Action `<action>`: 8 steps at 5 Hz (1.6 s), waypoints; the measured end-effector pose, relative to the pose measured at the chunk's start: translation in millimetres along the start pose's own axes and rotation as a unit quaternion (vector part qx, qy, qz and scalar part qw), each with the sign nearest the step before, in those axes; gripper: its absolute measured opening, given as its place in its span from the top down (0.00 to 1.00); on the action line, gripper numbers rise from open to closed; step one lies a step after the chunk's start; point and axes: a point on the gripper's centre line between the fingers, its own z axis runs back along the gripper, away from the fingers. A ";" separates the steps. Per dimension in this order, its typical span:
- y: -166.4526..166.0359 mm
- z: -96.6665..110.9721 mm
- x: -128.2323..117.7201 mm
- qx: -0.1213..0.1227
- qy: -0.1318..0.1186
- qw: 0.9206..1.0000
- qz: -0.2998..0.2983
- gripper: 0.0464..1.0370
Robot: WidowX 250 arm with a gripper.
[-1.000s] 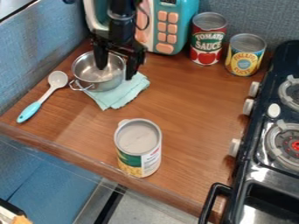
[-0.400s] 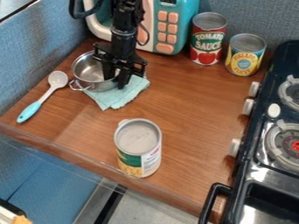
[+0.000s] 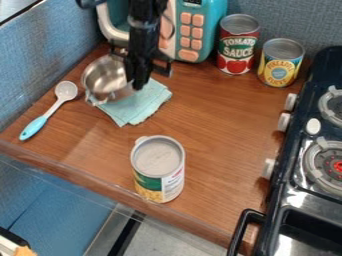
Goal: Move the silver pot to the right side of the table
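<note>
Gripper (image 3: pixel 138 86) is in the upper left of the camera view, hanging down at the right-hand rim of the silver pot (image 3: pixel 107 80). Jaws: drawn nearly together, with the pot's rim pinched between them, as far as the dark parts can be told apart against the metal. Pot position: left part of the bench (image 3: pixel 214 117), over the rear left portion of the light blue cloth (image 3: pixel 150 102). Pot is tilted; open top faces up, inside visible. Cannot tell whether its base touches the cloth.

Rest of bench: spoon (image 3: pixel 65 91) with pale bowl and blue handle, lying just beside the pot on its left, handle end toward the front edge. Can with green, yellow and white label (image 3: pixel 160 172), upright, near the front edge. Red-labelled tomato can (image 3: pixel 237 47), upright at the back, right of the teal toy microwave (image 3: pixel 219 15). Yellow and blue can (image 3: pixel 280 62), upright, just beside the tomato can. Stove (image 3: pixel 304 200) along the right side, its pale knobs facing the bench.
</note>
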 end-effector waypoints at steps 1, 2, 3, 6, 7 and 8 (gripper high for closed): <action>-34.0 29.5 -0.9 -0.007 -0.012 1.000 -0.025 0.98; -80.7 48.5 4.0 -0.032 -0.022 0.996 -0.075 0.98; -133.5 35.0 1.3 -0.034 0.002 0.992 -0.120 0.98; -188.5 -4.4 -4.8 -0.036 0.052 0.987 -0.150 0.98; -182.8 -9.6 -9.2 -0.032 0.055 0.989 -0.135 0.96; -169.8 -18.4 -15.4 -0.033 0.076 0.992 -0.099 0.76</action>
